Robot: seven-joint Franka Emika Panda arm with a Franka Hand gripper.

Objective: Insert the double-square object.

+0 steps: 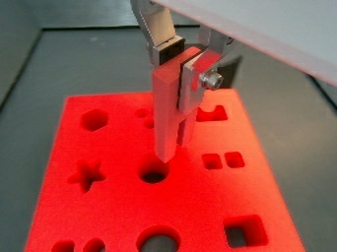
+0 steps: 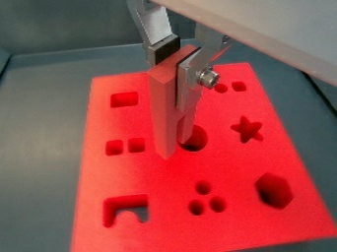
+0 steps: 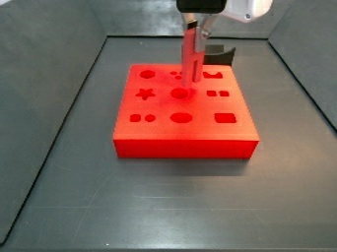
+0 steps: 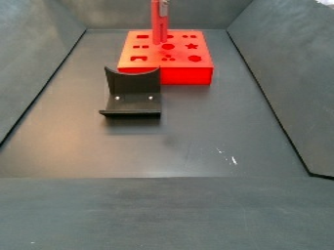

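I see the gripper (image 1: 178, 69) poised above the large bright red block with shaped holes (image 1: 79, 197), which sits on the dark grey floor of the enclosure. The flat silver fingers (image 1: 202, 71) are closed on the upper end of the double-square object (image 1: 164, 118), a slim, elongated bright red peg. It hangs straight down from between them, long axis upright.

Key relation: in both wrist views the peg's lower tip lies at the edge of a round hole (image 1: 154, 175) in the block's middle. I cannot tell whether the tip is just above the surface or already touching it. The pair of small square holes (image 1: 223, 159) looks like the matching seat, by my reading of the task name. It lies just beside the round hole, so I judge the next move to be a short sideways shift before any descent, keeping the peg vertical.

View differences: the wrist views show the grip and the hole shapes plainly; in a wrist view the twin squares (image 2: 125, 147) sit on the far side of the peg (image 2: 166, 108) from the star hole (image 2: 246, 128). In a side view the peg (image 3: 191, 61) stands over the block (image 3: 184, 148), which gives a better sense of height. In a side view from further off, the dark L-shaped fixture (image 4: 131, 95) stands near the block (image 4: 167, 61), and the peg (image 4: 159, 20) is small; the gripper itself is cut off there.
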